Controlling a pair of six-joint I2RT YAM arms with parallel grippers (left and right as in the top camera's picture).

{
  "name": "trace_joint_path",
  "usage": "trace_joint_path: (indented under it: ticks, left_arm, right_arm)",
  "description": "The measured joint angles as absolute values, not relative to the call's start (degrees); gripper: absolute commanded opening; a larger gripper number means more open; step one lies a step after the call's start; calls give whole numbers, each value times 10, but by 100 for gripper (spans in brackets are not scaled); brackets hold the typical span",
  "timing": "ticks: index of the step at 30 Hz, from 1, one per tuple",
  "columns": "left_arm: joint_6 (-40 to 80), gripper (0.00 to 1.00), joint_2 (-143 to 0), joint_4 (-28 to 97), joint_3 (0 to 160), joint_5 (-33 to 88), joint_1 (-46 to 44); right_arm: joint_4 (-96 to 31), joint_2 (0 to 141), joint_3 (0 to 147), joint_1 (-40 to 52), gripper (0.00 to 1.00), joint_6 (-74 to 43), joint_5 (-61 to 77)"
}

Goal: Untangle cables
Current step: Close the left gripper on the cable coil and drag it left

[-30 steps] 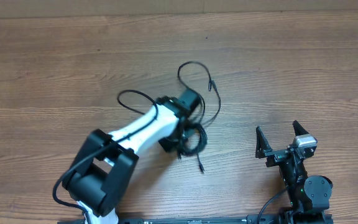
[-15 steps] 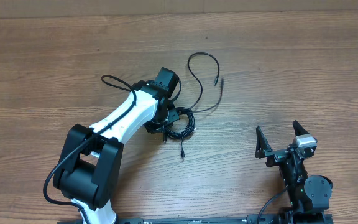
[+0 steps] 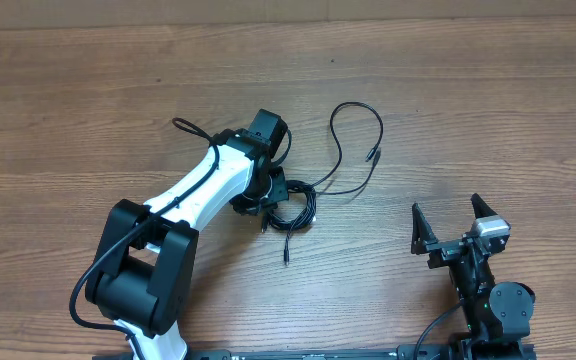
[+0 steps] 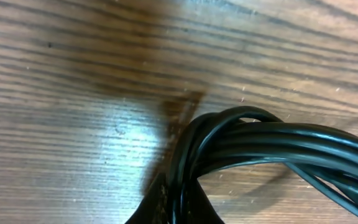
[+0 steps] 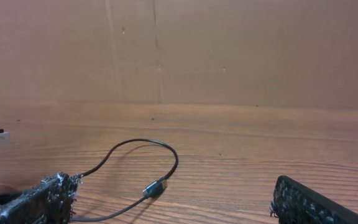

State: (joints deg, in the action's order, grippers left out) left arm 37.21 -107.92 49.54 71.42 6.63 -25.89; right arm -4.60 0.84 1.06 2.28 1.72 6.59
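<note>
The black cables [image 3: 294, 207] lie as a tangled coil on the wooden table, with a loose strand looping right to a plug [image 3: 373, 154] and another end [image 3: 286, 258] trailing toward the front. My left gripper [image 3: 271, 200] is shut on the coil; the left wrist view shows the bundled strands [image 4: 253, 140] pinched between its fingers. My right gripper [image 3: 452, 225] is open and empty at the front right. The right wrist view shows the looping strand and its plug [image 5: 155, 187] ahead of the open fingers.
A brown cardboard wall [image 5: 229, 50] stands along the table's far edge. The left arm's own thicker black wire [image 3: 193, 135] arcs beside its wrist. The wooden table [image 3: 488, 100] stretches to the right and back.
The left gripper has dragged the coil to the left and a little back. The loose strand with its plug has swung out to the right. The right arm has not moved.
</note>
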Motion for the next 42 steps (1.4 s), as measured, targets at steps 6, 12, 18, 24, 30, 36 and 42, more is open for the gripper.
trace_joint_path:
  ticks: [6, 12, 18, 24, 30, 36, 42]
  left_arm:
    - [370, 4, -1079, 509, 714, 67, -259]
    - [310, 4, -1079, 517, 717, 66, -259]
    - [257, 28, -1079, 577, 779, 29, -259]
    - [273, 72, -1079, 582, 796, 27, -259]
    - [297, 61, -1079, 591, 796, 31, -259]
    - [420, 52, -1079, 591, 787, 56, -260]
    - [561, 63, -1079, 582, 728, 66, -267]
  right_arm:
    - [-46, 8, 11, 23, 100, 17, 66]
    - [-46, 8, 11, 23, 100, 17, 66]
    - [-46, 8, 11, 23, 100, 17, 66]
    - [-46, 8, 11, 23, 100, 17, 66]
    - [-46, 8, 11, 23, 100, 17, 66]
    - [-46, 8, 11, 23, 100, 17, 66]
    - [-46, 8, 11, 23, 100, 17, 66]
